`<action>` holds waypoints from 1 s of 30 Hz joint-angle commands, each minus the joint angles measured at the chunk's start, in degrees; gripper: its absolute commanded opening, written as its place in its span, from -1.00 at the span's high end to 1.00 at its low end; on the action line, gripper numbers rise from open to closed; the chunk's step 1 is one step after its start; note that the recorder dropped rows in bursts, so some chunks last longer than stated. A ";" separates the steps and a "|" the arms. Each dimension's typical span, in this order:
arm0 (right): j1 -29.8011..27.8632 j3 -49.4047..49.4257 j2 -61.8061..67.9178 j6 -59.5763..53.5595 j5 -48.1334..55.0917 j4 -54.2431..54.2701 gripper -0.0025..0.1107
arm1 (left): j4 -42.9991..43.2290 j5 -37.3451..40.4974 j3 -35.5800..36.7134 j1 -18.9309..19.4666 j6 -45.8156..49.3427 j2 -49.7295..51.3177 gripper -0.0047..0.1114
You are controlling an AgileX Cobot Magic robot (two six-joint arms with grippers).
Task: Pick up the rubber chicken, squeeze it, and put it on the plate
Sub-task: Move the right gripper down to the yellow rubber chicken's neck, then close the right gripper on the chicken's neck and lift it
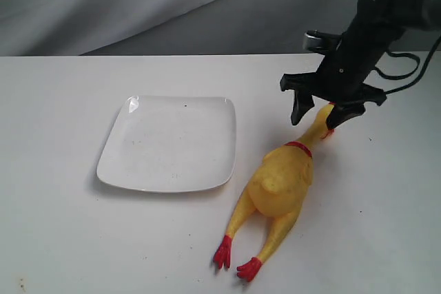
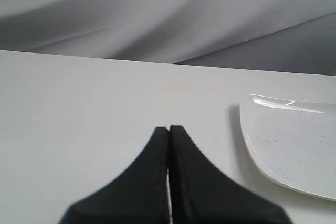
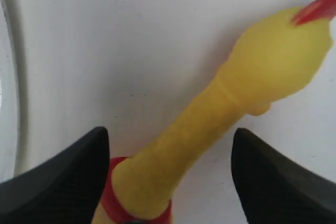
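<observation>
Rubber chicken (image 1: 279,184) shows its red feet (image 1: 222,255) only in the exterior view.

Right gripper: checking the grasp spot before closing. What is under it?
The chicken's neck, between the open right gripper's fingers, with white table on both sides. In the exterior view the gripper hides most of the head; the table beneath the neck is covered.

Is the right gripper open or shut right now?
Open. The right gripper has its jaws wide apart, straddling the neck of the rubber chicken.
</observation>
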 commanded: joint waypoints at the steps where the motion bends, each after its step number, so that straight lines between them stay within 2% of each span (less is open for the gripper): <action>1: 0.25 -0.33 1.88 0.02 0.28 2.86 -0.14 | 0.08 0.15 0.25 0.11 -0.04 -0.18 0.92; 11: 0.25 -0.21 4.96 2.63 -0.24 0.91 -0.10 | 0.08 0.15 0.25 0.11 0.13 -0.18 0.92; 14: 0.25 -0.21 5.47 2.63 -0.99 0.91 0.12 | 0.08 0.15 0.25 0.11 0.13 -0.18 0.92; 18: 0.25 -0.21 5.20 0.73 -1.13 0.08 0.60 | 0.08 0.15 0.25 0.11 -0.05 -0.18 0.92; 22: 0.25 -0.21 3.79 -0.60 -1.13 -2.28 0.96 | 0.08 0.15 0.25 0.11 -0.05 -0.18 0.92; 30: 0.25 -0.21 -4.02 -2.55 -1.73 -3.35 0.96 | 0.08 0.15 0.25 0.11 0.18 -0.18 0.92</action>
